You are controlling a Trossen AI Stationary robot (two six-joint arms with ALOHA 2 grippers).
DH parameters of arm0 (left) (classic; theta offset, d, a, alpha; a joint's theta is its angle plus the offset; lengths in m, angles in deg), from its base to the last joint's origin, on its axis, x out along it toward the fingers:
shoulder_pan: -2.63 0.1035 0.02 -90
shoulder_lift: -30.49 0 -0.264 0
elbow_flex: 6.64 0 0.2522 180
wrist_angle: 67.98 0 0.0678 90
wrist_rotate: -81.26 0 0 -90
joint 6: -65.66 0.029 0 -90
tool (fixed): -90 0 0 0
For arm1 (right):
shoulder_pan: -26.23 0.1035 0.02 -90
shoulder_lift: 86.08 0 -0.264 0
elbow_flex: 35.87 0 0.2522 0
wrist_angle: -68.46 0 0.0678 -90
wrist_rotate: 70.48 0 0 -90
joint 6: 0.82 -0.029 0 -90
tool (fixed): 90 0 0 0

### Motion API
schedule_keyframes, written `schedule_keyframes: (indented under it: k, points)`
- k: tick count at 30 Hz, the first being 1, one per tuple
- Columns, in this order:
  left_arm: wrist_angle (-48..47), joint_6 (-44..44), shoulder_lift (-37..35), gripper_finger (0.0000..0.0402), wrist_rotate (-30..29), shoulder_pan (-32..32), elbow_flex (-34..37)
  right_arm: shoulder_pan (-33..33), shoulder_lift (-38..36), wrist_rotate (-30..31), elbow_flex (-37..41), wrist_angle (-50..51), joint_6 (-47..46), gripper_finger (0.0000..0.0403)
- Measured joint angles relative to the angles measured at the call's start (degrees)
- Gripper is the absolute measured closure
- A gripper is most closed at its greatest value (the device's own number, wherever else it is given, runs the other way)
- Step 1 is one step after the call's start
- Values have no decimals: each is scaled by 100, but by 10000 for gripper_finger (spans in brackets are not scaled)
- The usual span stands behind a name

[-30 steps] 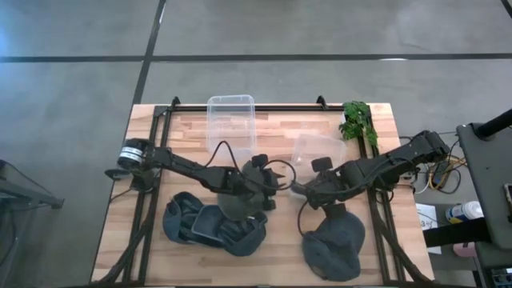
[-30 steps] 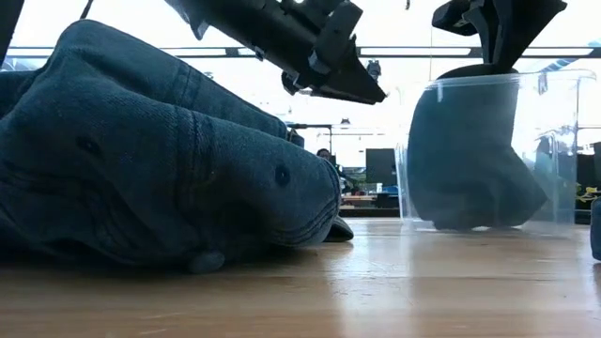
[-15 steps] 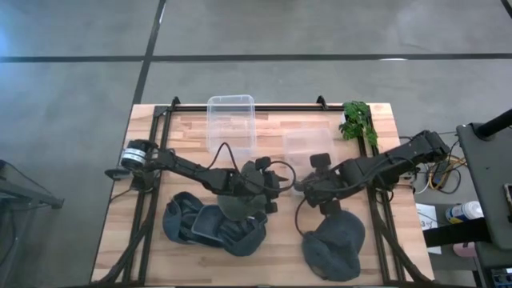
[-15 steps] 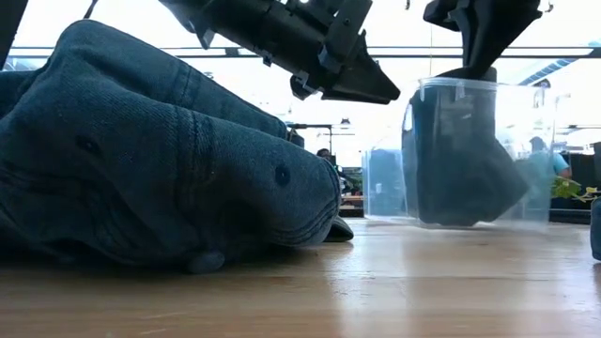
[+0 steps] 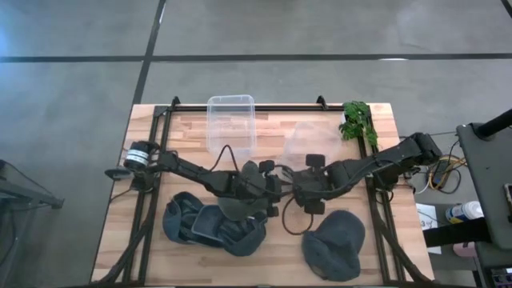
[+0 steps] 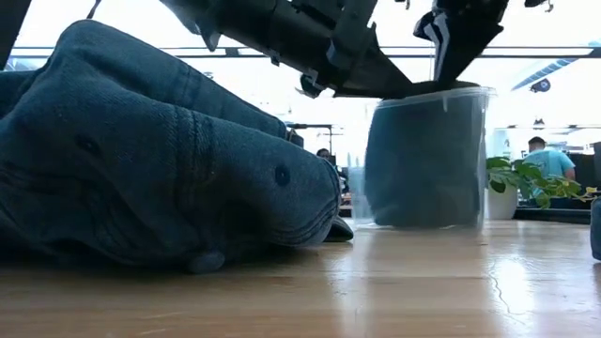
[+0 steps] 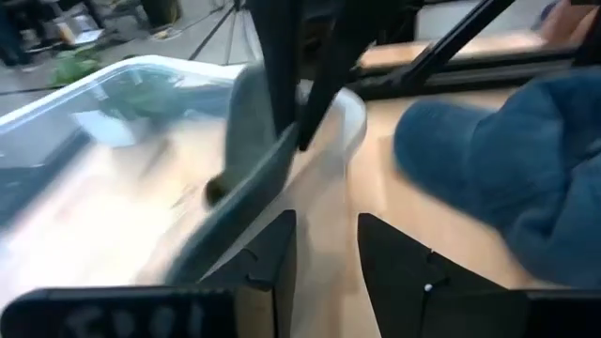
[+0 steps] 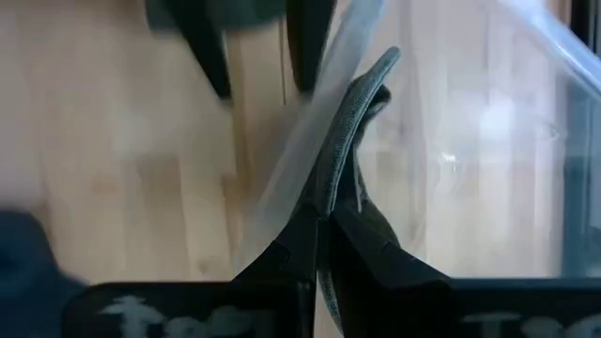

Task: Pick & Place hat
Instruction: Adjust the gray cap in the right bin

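A clear container (image 6: 427, 155) stands mid-table with a dark blue hat (image 6: 413, 160) inside it. My right gripper (image 8: 324, 230), also in the low view (image 6: 449, 52), is shut at its rim from above. My left gripper (image 7: 326, 249) is open and hovers just left of that rim (image 5: 274, 189), nothing between its fingers. A heap of denim hats (image 5: 212, 226) lies on the near-left part of the table and fills the left of the low view (image 6: 160, 160). One more hat (image 5: 334, 244) lies on the table near the right front. My right gripper pinches the hat's thin grey-green edge (image 8: 349, 131) between its two fingers, beside the container's clear wall (image 8: 302, 174). The fingers come from above, slanting down. The container stands upright below them; whether its bottom rests on the table I cannot tell.
A second clear container (image 5: 230, 120) sits at the far edge, a green plant (image 5: 357, 120) at the far right corner. Black frame rails (image 5: 240, 106) border the table. A person (image 6: 541, 155) is in the room behind.
My right gripper has moved toward the table's left and rolled, staying shut. The container with the hat has come along toward my left gripper.
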Motion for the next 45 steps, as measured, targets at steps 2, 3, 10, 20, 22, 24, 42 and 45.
schedule_keyframes:
  k: [2,3,10,20,22,24,42,45]
  points:
    - [-369,294,-96,292,-278,-97,-105,54,58,-15,-51,275,134,390]
    - [-617,506,-147,292,-463,-147,-158,91,57,-16,-72,316,223,390]
    - [-1509,1945,-367,292,-894,-361,-491,306,-84,-67,-168,308,366,390]
    - [-2443,2265,-387,292,-560,43,-581,313,-88,-63,-329,292,576,390]
    - [-2614,2279,-400,292,-470,110,-605,313,-90,-63,-329,292,587,390]
    - [-2789,2274,-400,292,-410,195,-610,313,-88,-63,-327,274,587,390]
    - [-2698,1715,-371,367,202,213,-682,-190,-89,684,-315,0,-158,390]
    - [-2677,1536,-367,367,250,224,-774,-254,-58,942,-303,24,-198,390]
